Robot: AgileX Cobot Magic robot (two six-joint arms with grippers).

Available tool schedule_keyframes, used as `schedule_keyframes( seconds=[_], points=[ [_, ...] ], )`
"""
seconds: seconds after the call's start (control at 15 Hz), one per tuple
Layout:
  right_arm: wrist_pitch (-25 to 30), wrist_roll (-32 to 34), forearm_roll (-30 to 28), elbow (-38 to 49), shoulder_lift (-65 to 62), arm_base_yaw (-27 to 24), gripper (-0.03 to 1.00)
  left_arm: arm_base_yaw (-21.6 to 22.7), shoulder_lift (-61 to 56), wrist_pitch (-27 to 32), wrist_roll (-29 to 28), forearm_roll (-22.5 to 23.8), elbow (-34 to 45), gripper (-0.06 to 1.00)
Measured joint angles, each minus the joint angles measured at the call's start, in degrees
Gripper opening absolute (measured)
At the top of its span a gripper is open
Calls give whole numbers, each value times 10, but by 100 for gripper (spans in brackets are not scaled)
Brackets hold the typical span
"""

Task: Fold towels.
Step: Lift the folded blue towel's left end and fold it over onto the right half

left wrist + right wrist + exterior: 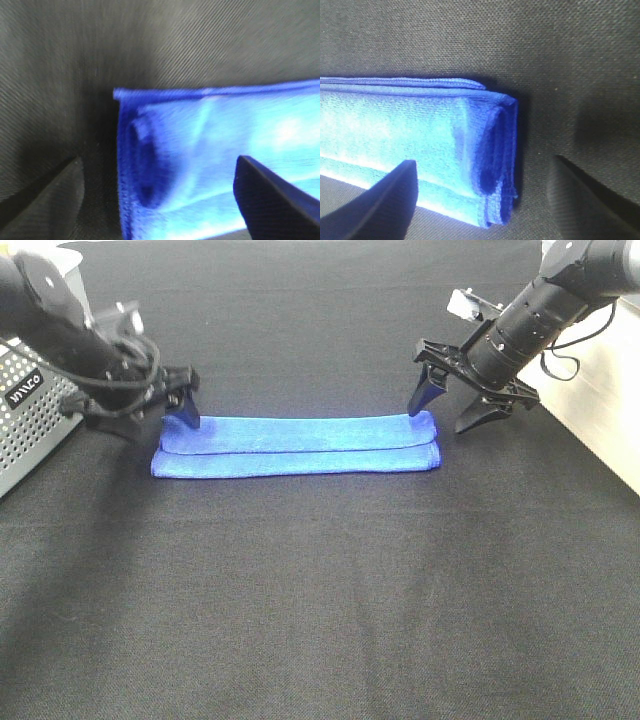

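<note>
Towel point(297, 446): the royal-blue cloth is lying flat on the surface as a long, narrow folded band, its long sides running from one arm to the other.
Towel layers: the top layer is sitting slightly back from the near long edge, so a strip of the layer under it is showing. In the right wrist view point(420, 135) several stacked edges are showing at the towel's short end. In the left wrist view point(210, 150) a darker stitched hem is running along the end.
Left end effector point(158, 425): it is hanging at the towel's left end with its jaws spread wide and gripping nothing. In the left wrist view point(160, 200) one finger is over the blue cloth and the other is over bare surface just beyond the towel's end. Whether either tip is touching the cloth cannot be told.
Right end effector point(438, 421): it is hanging at the towel's right end, jaws likewise wide apart and empty. In the right wrist view point(485, 200) the fingers are straddling that end, one over the towel and one just beyond it.
Surface point(320, 590): a black woven covering is lying under the towel on all sides.
Basket point(25, 420): a perforated grey container is standing well apart from the towel, beyond its left end.
</note>
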Motion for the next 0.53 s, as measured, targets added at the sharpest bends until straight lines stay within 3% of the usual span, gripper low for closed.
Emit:
schedule_keyframes(
  seconds=[0.27, 0.53],
  points=[
    [0, 0, 0, 0, 0, 0, 69, 0, 18, 2, 0, -2, -1, 76],
    [0, 0, 0, 0, 0, 0, 69, 0, 25, -9, 0, -31, -1, 56]
  ],
)
